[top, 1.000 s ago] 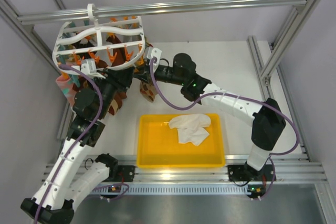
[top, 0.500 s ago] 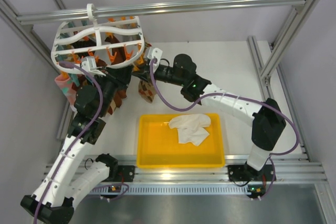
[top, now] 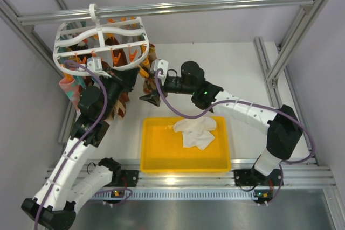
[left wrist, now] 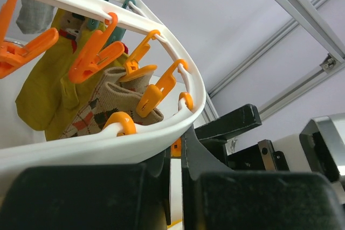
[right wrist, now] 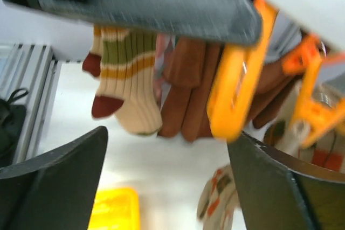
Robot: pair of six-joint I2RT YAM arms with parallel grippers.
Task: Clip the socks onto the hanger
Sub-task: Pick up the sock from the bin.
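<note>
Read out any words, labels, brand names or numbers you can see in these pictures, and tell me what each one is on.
No text can be read in any of the three views.
Hanger and its orange clips: plain plastic, no marking visible.
Yellow tray and cream-white socks: no label or print visible.
Arm housings: no lettering can be made out in the top view.
Right wrist view: motion-blurred, nothing legible.

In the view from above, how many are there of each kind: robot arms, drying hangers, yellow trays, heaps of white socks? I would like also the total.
Robot arms: 2, the left arm and the right arm
Hanger: 1
Yellow tray: 1
Heap of cream-white socks: 1, lying in the tray
Total: 5
</note>
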